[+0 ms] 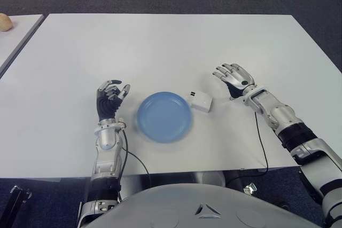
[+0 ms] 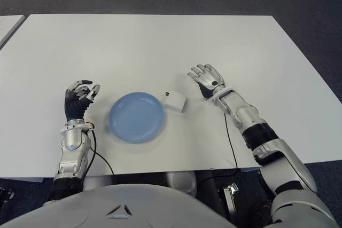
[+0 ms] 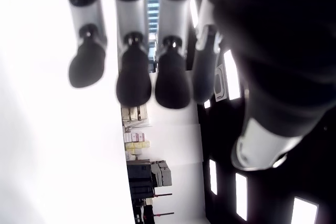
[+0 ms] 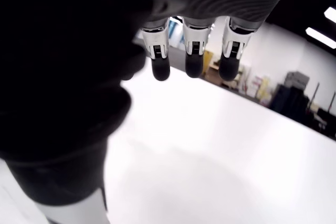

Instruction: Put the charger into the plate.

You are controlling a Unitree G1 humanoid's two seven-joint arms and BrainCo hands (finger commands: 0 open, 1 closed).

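An unmarked white charger [image 1: 201,101] lies beside the blue plate [image 1: 164,116] between the left robot hand [image 1: 110,101] and the right robot hand [image 1: 233,77], both released.

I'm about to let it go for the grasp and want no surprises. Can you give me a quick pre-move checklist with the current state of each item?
1. Charger located: ok, on the table just right of the plate, prongs facing the plate.
2. Plate free to receive it: ok, nothing lies in it.
3. Right hand ready: ok, fingers spread, holding nothing, to the right of the charger.
4. Left hand out of the way: ok, left of the plate, holding nothing.
5. Charger touching the plate rim: cannot tell, they show very close.
6. Path from right hand to charger: ok, bare table between.
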